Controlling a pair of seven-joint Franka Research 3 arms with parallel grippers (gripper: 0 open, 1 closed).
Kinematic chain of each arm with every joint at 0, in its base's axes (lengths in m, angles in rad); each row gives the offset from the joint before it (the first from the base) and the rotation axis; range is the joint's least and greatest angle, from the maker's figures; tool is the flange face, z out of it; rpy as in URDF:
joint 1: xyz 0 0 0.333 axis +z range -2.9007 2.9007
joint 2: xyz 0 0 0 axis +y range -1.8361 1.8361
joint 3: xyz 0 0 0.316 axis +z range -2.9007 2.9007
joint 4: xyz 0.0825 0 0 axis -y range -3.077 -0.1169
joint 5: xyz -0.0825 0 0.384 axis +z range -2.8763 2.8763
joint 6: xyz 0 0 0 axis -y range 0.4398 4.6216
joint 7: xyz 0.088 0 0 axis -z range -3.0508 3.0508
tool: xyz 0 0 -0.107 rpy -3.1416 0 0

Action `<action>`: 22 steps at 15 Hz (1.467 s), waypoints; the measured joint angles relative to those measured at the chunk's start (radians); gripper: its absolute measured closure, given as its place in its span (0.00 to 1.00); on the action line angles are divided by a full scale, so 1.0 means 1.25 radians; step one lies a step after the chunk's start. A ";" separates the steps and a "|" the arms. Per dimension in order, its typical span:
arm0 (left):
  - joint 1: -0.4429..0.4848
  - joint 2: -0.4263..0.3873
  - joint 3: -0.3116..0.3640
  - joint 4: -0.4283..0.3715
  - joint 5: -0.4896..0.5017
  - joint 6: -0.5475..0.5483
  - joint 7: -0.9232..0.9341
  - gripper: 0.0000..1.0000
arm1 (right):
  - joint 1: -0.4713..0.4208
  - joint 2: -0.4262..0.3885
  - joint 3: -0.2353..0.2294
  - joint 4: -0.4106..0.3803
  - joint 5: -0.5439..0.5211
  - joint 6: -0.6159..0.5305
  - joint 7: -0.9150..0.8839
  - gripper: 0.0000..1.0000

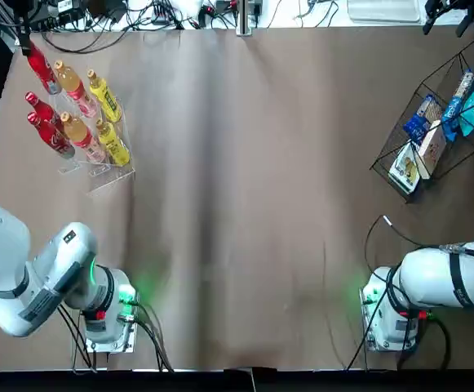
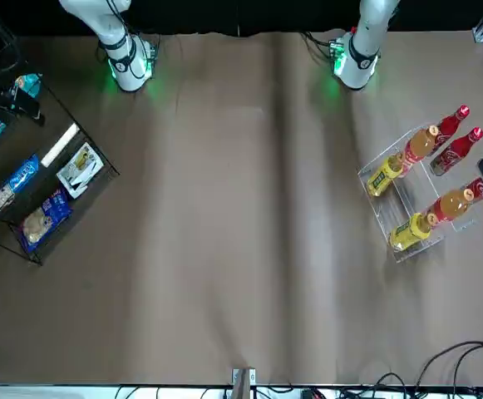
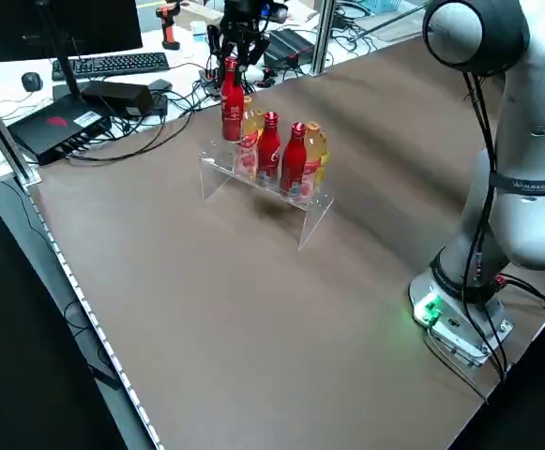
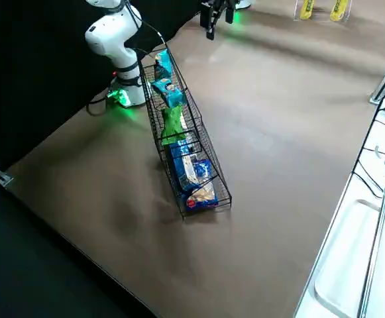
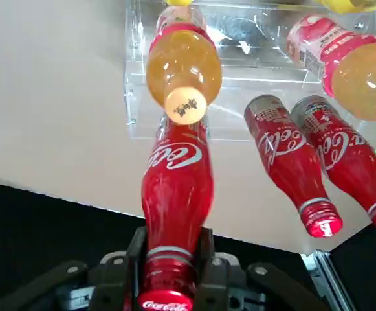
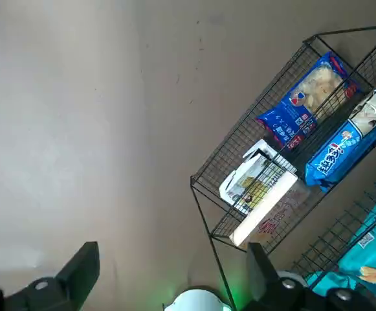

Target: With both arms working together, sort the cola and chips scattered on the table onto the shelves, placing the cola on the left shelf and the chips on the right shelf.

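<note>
Toppling of the held cola bottle (image 3: 232,103) is to be feared if it is let go before its base is seated; whether it is fully seated on the left shelf (image 3: 218,167) cannot be told. Its neck is gripped by the left gripper (image 5: 171,262), above that shelf's end. The orange-drink bottle (image 5: 184,68) close by could be knocked by a sideways pull. The other two colas (image 3: 281,150) are already shelved. The right gripper (image 6: 168,275) is held spread and empty near the right shelf (image 6: 204,178), where the green packet (image 4: 172,124) and teal packets (image 4: 169,91) are held; its mesh could be snagged by a low retreat.
</note>
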 joint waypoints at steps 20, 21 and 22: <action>0.047 0.001 0.000 -0.100 0.000 0.036 -0.033 0.65 | 0.004 -0.001 0.009 0.044 0.000 -0.049 0.001 0.00; 0.047 0.001 0.000 -0.100 0.000 0.036 -0.033 0.64 | 0.004 -0.001 0.009 0.045 0.000 -0.050 0.007 0.00; 0.047 0.001 -0.001 -0.100 0.001 0.036 -0.033 0.57 | 0.005 -0.001 0.010 0.045 0.000 -0.051 0.017 0.00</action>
